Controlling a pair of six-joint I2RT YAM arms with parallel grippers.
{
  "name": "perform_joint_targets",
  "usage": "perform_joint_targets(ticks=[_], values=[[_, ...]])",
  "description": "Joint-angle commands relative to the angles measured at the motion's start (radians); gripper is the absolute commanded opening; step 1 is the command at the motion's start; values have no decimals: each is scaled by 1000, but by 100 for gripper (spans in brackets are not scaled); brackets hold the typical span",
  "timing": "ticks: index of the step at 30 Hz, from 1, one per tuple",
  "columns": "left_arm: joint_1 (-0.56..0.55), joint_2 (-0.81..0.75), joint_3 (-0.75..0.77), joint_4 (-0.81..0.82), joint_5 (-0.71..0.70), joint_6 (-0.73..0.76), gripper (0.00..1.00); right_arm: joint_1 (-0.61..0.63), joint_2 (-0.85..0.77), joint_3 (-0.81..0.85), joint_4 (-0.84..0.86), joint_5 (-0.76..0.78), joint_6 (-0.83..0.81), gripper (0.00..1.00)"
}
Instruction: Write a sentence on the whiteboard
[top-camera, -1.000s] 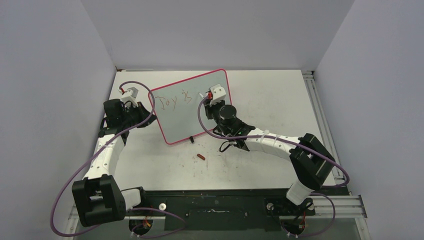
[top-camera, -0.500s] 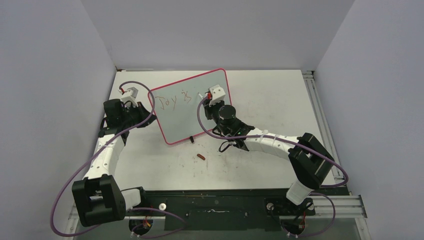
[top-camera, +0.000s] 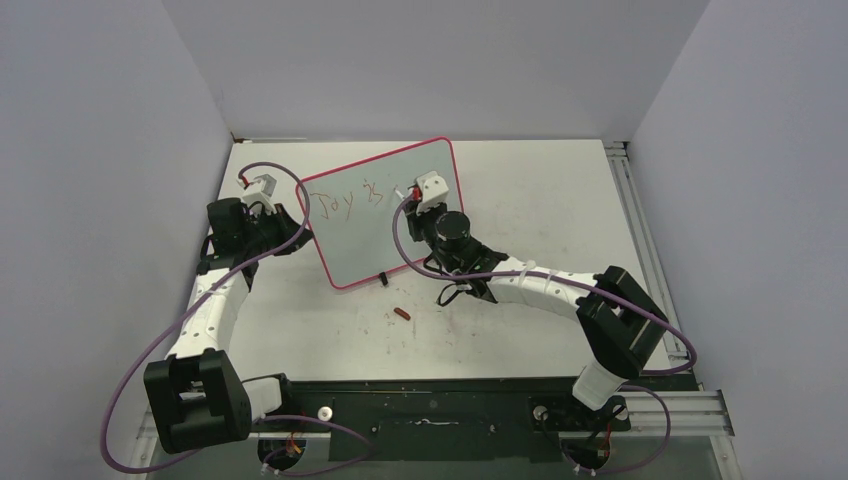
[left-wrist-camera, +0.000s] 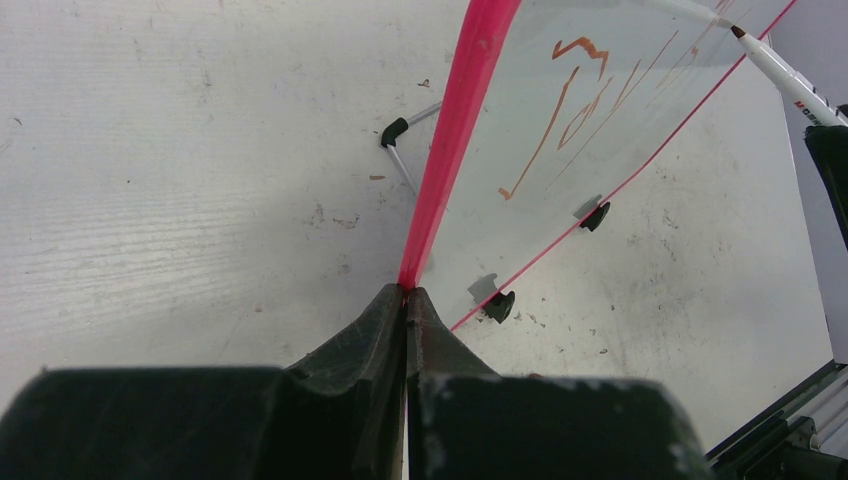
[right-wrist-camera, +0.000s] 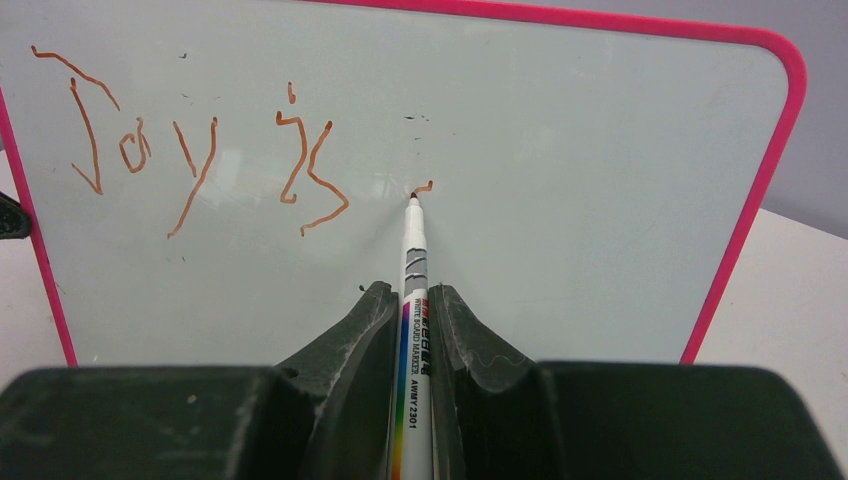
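The whiteboard (top-camera: 372, 248) stands tilted near the table's (top-camera: 540, 190) far edge, left of centre. The sentence (right-wrist-camera: 197, 172) reads "Joy is", with a small hook of the next letter begun. The marker (right-wrist-camera: 414, 270) has its tip on the board, pinched tight in the right gripper (right-wrist-camera: 411, 296). The left gripper (left-wrist-camera: 406, 298) is clamped only by its fingertips onto the pink frame at the board's left edge.

Risks, as I judge them: too much tip pressure could rock the board if that thin frame grip slips. The marker could also twist between the fingers, and the room left before the right frame looks short for a long word.

Count: one board, one marker, two finished words, two grippers, and one small red piece (top-camera: 402, 314) lying towards the table's near edge.
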Motion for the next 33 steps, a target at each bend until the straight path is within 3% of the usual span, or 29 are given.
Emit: perform_joint_targets(ticks=[1, 33], values=[[-11, -17, 32, 14, 32, 7, 0, 10, -9, -14, 9, -3, 10, 5], [-14, -20, 31, 13, 30, 7, 0, 14, -17, -17, 4, 101, 12, 5]])
